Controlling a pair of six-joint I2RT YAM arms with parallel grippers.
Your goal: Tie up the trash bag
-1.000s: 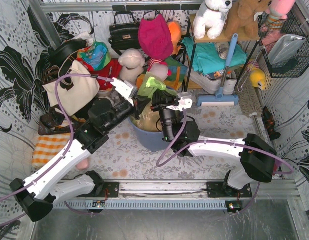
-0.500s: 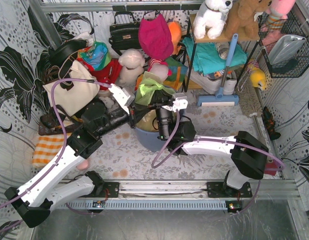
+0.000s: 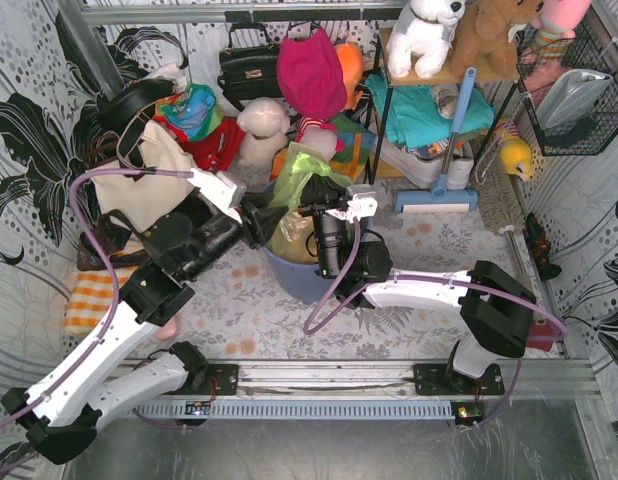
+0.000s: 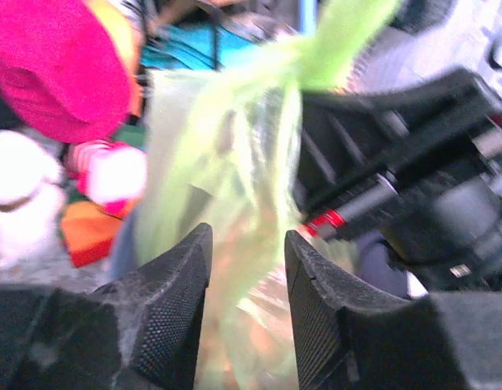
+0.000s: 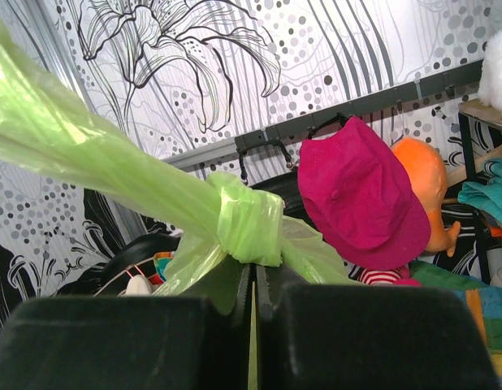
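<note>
Roughly at the middle of the worktop (image 3: 429, 240), the bag (image 3: 299, 185) sits in the bin (image 3: 289, 280), its green neck pulled upward. The right pincer (image 5: 253, 280) is clamped on the plastic just under a knot (image 5: 249, 227), and a taut band of film runs off to the upper left. The left pincer (image 4: 247, 244) stands with its jaws apart, bag film showing in the gap. Whether its fingers (image 4: 174, 301) touch the film I cannot tell.

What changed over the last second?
Left gripper opened, apparently letting go of the trash bag, and drew back toward its own side. Right gripper stayed shut on the bag just under the knot; bag still sits in the bin.
</note>
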